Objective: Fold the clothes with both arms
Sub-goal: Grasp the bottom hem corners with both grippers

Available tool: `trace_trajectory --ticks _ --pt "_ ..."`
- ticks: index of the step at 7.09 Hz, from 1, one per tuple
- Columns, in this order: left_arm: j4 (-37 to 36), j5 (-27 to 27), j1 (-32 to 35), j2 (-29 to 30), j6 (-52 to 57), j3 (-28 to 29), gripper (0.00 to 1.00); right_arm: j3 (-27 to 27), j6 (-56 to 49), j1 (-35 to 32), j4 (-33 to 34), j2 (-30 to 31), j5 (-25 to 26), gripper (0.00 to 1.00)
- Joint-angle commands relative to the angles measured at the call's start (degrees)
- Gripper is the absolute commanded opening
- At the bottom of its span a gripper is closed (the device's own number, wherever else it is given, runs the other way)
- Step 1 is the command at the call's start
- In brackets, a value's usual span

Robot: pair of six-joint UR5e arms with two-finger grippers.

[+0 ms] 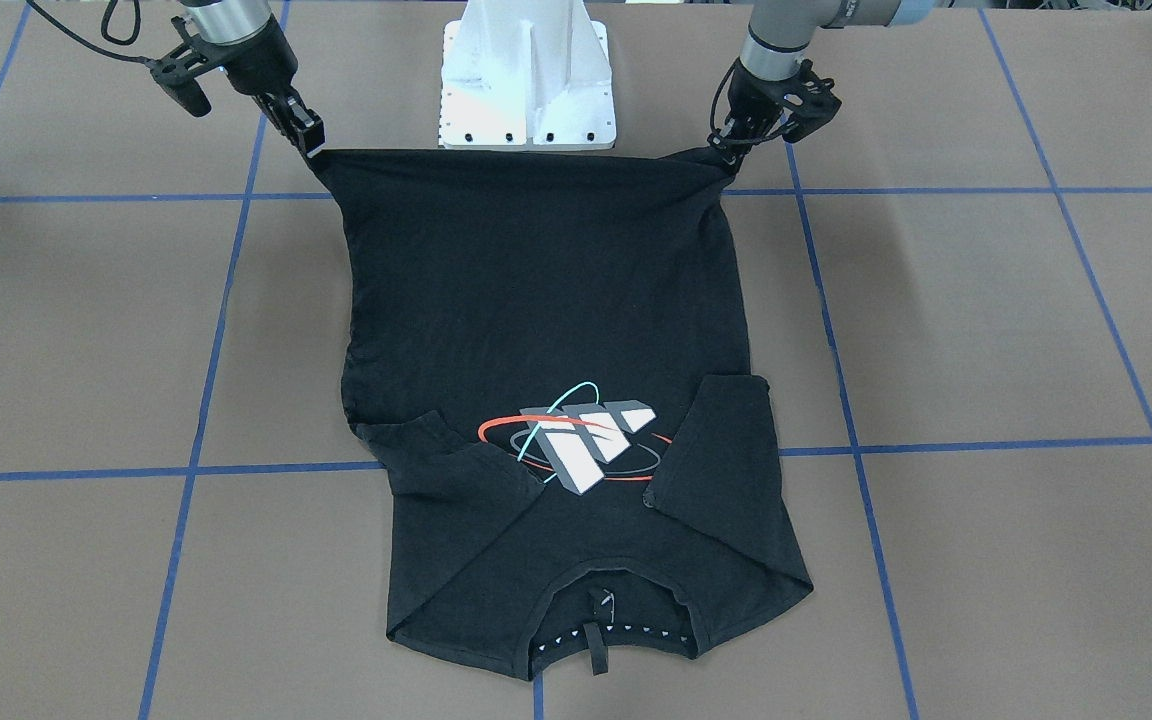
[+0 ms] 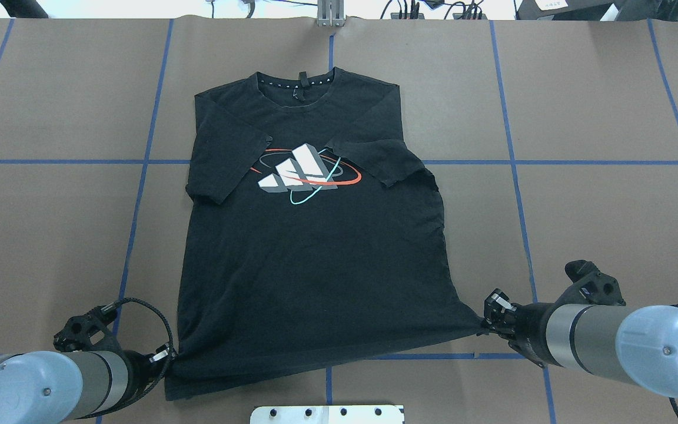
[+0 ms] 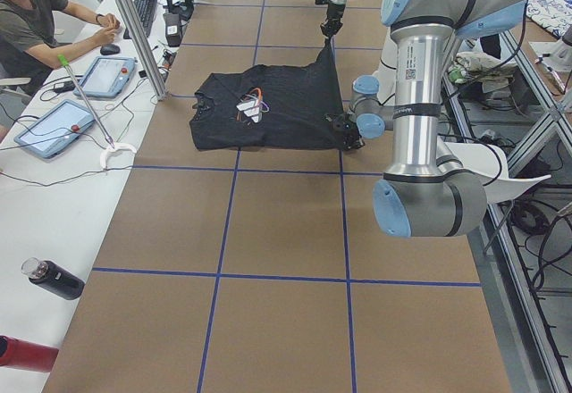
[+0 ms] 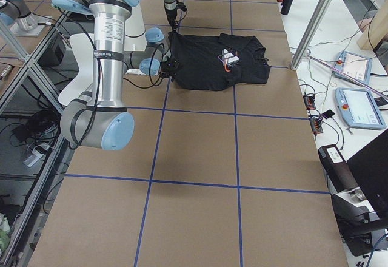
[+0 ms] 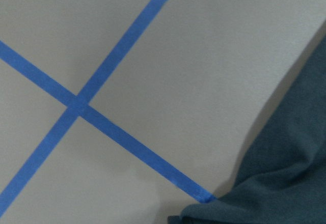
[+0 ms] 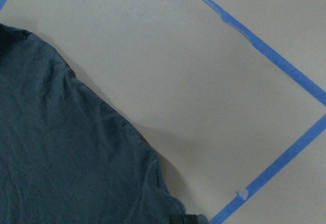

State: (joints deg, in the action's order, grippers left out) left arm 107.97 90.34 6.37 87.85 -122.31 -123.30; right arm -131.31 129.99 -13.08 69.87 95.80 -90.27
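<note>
Closest in the overhead view are the two grey metal forearms with pale blue caps: the left arm (image 2: 50, 383) and the right arm (image 2: 610, 344), coming in low from either side. Each reaches to a bottom corner of the black T-shirt (image 2: 309, 253). The left gripper (image 2: 165, 358) is pinched on the corner by its side. The right gripper (image 2: 489, 318) is pinched on the opposite corner, which is drawn out into a small point. From across the table both corners look slightly raised, with the hem (image 2: 292, 365) pulled fairly straight between them.

The T-shirt lies chest up on the brown paper-covered worktop (image 2: 598, 224), which is marked off by blue tape lines (image 2: 551, 162). Its long axis runs straight away from the robot. The hem is at the near edge and the collar (image 2: 298, 88) at the far end, so the whole body of cloth lies forward of both grippers, about midway between them. The left gripper looks nearer the robot than the right.

The next fold likely turns on carrying the hem forward along that axis toward the collar, with both corners moving evenly.

The fabric is soft, matte cotton, lightly creased. Both short sleeves (image 2: 221, 159) are already turned inward, overlapping the edges of the grey-white block graphic (image 2: 303, 174) with its red and cyan rings.
</note>
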Motion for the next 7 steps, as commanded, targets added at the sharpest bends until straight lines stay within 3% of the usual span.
trace_trajectory --ticks 1,4,5,7 --pt "-0.03 0.19 -0.13 0.83 -0.48 -1.07 0.25 0.0 0.0 0.07 0.0 -0.53 0.1 0.0" --pt "-0.12 0.19 -0.48 0.66 -0.65 -1.42 0.4 0.44 0.09 0.25 0.0 -1.58 0.1 0.0" --pt "-0.21 0.19 -0.92 0.66 -0.74 -1.59 0.5 0.53 0.09 0.25 0.0 -1.59 0.1 0.0" --pt "-0.21 0.1 -2.49 0.48 -0.91 -1.25 0.53 0.53 0.09 0.25 0.0 -1.85 0.1 0.0"
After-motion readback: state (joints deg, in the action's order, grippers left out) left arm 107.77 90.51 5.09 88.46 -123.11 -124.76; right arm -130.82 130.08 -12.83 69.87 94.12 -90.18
